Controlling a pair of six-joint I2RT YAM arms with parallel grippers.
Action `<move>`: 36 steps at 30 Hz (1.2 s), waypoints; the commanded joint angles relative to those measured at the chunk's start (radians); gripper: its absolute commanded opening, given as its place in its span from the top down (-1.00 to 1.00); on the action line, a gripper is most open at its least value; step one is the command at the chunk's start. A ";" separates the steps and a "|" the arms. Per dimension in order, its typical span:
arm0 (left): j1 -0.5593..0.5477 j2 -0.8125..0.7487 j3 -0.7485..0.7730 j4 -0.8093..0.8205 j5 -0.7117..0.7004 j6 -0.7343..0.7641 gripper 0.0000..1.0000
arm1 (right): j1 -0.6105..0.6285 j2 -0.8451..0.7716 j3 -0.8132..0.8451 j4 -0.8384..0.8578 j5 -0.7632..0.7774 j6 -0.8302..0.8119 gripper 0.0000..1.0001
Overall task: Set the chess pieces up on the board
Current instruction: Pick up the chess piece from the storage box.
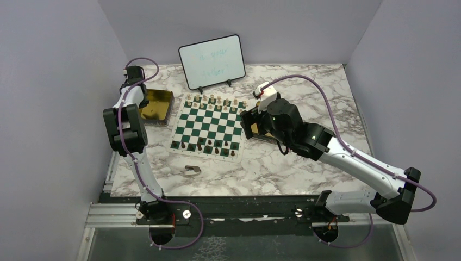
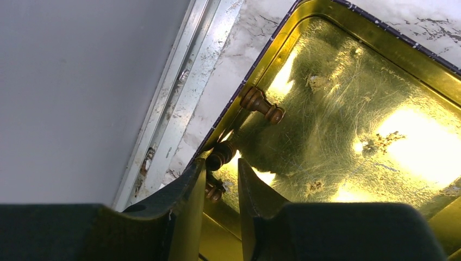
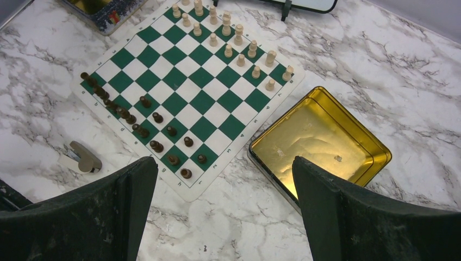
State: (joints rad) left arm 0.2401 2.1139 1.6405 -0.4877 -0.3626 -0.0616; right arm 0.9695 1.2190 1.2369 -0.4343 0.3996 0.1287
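Note:
The green-and-white board (image 1: 206, 126) lies mid-table. Light chess pieces (image 1: 215, 101) fill its far rows and dark ones (image 1: 209, 145) stand along its near rows. My left gripper (image 2: 222, 163) hangs low inside the left gold tin (image 2: 348, 109), its jaws narrowly open. A dark piece (image 2: 220, 155) lies in the tin's corner right at the fingertips. Another dark piece (image 2: 262, 105) lies a little farther along the tin's wall. My right gripper (image 3: 223, 163) is wide open and holds nothing. It hovers over bare marble between the board (image 3: 190, 98) and the right gold tin (image 3: 310, 136).
A whiteboard (image 1: 212, 61) stands on its stand behind the board. A small grey-brown scrap (image 1: 192, 171) lies on the marble in front of the board. The right tin has no pieces in the part I see. The grey side wall runs close beside the left tin.

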 commanded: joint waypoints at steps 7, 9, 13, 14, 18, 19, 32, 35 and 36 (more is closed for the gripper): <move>0.001 0.016 0.010 0.008 0.050 -0.033 0.41 | 0.003 -0.004 0.018 0.031 0.012 -0.019 -1.00; 0.001 0.020 0.015 0.008 0.061 -0.034 0.41 | 0.003 -0.004 0.019 0.030 0.013 -0.020 -1.00; 0.001 0.023 0.015 0.006 0.056 -0.049 0.42 | 0.003 -0.003 0.019 0.031 0.010 -0.021 -1.00; 0.001 0.022 0.011 0.006 0.054 -0.055 0.42 | 0.003 -0.003 0.019 0.030 0.011 -0.020 -1.00; 0.001 0.025 -0.005 0.021 0.084 -0.071 0.42 | 0.003 -0.001 0.019 0.032 0.012 -0.022 -1.00; 0.001 0.025 -0.005 0.023 0.100 -0.070 0.42 | 0.003 -0.001 0.019 0.034 0.011 -0.022 -1.00; -0.005 -0.033 0.013 0.029 0.078 -0.033 0.45 | 0.002 0.001 0.011 0.041 0.002 -0.017 -1.00; -0.004 -0.055 0.005 0.032 0.017 -0.029 0.37 | 0.003 0.003 0.010 0.046 0.000 -0.017 -1.00; -0.005 -0.059 -0.001 0.034 0.005 -0.028 0.35 | 0.003 0.003 0.010 0.047 0.000 -0.017 -1.00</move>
State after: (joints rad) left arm 0.2382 2.1201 1.6402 -0.4751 -0.2829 -0.1055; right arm 0.9695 1.2190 1.2369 -0.4328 0.3996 0.1143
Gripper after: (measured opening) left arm 0.299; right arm 0.998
